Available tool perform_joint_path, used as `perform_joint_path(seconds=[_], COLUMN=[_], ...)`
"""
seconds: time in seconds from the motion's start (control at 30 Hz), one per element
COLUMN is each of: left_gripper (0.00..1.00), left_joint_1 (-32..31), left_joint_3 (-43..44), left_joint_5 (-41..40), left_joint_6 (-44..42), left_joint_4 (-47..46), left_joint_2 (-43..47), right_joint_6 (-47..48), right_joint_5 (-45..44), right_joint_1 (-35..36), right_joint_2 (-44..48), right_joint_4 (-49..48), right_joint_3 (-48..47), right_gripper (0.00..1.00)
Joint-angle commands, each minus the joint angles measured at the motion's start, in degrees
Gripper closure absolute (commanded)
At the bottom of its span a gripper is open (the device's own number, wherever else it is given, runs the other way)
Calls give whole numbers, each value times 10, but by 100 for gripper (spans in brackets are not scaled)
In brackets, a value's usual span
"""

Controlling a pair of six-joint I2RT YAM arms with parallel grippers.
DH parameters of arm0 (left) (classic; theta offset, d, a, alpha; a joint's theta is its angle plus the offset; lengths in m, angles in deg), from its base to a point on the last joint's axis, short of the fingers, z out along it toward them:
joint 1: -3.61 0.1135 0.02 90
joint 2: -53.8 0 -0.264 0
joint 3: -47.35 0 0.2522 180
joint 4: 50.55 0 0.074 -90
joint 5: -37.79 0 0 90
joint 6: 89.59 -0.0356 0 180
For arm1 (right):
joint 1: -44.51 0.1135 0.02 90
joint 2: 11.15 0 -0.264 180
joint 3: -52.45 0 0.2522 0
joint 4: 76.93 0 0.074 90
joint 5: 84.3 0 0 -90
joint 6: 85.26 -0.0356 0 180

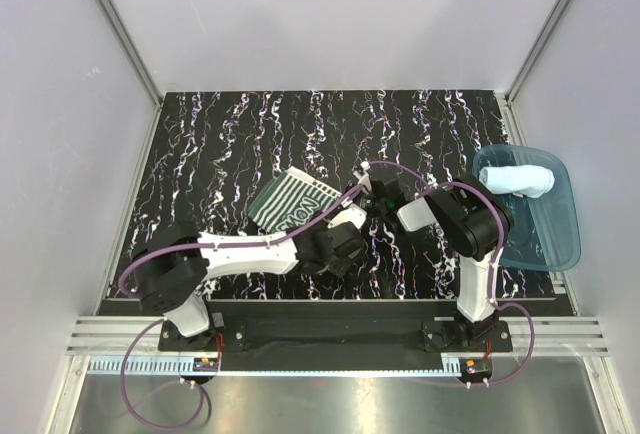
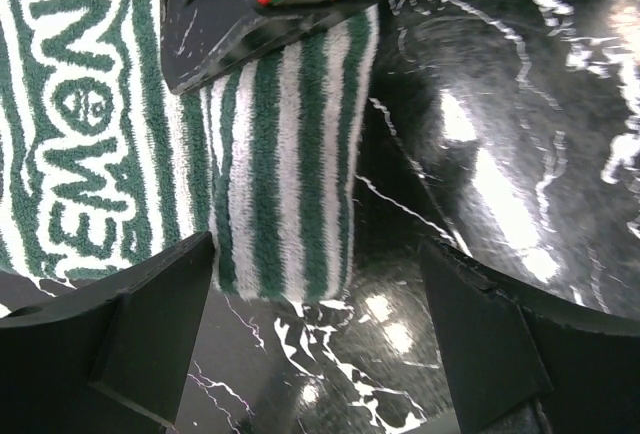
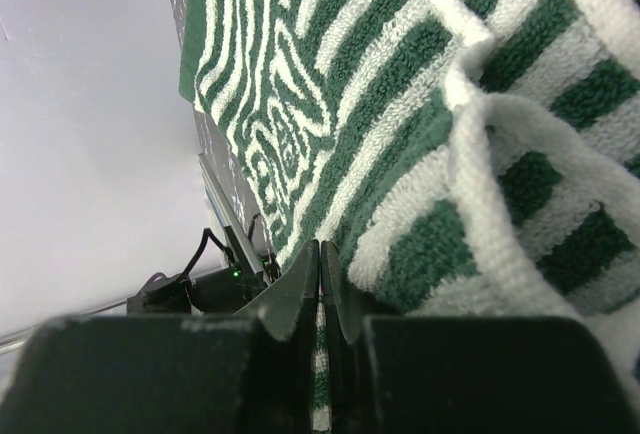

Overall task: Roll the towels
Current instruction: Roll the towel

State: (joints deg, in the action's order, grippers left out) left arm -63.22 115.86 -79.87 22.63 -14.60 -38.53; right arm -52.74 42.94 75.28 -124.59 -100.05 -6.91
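On the black bench [image 1: 230,144] veined with white, the striped towel [image 1: 295,199] lies near the middle. It is soft terry cloth with narrow dark green and white bands and a woven lettered panel. It is partly spread, and its right-hand portion is folded over on itself.

The right pincer [image 3: 320,264] is pressed together on the striped towel's edge. Its wrist view shows a sliver of striped cloth caught between the two dark fingers [image 3: 290,294], with the fabric bunched up just above them. Seen from above, it sits at the towel's right side.

The left pincer [image 2: 315,254] is spread wide and holds nothing. Its two black fingers [image 2: 120,334] stand on either side of the near end of the folded strip, low over the bench; whether they touch the cloth cannot be told. At the top of that wrist view, the other arm's pincer sits on the far end of the same fold.

The pale blue towel [image 1: 520,179] is plain soft cloth, rolled into a short cylinder. It lies in the far end of the translucent blue plastic tray [image 1: 560,244] at the bench's right edge, well apart from both pincers.
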Motion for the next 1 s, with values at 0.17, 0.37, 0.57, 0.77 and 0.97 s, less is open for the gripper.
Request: perform_joint_path(seconds=[0.17,0.37,0.57,0.77,0.97], left_gripper=[11,23,86,100,100], left_joint_1=[0,3,28,61,116], left_joint_3=[-16,-8,-25,-55,-126], left_joint_5=[-38,-35,-6,62,191], left_joint_6=[12,2,-1,5,47], left_joint_4=[-38,-44,-59,-86,-155], left_joint_2=[-50,-68,-57,-16,18], right_joint_6=[19,18,22,39,104], right_joint_5=[-18,-17,-16,-18,-65], right_joint_1=[6,8,8,8,8], right_joint_2=[-28,-33,-24,7,75], right_joint_4=[34,34,44,81,239], right_joint_3=[-5,-4,-2,-10,-59], right_gripper=[92,93,93,92,45])
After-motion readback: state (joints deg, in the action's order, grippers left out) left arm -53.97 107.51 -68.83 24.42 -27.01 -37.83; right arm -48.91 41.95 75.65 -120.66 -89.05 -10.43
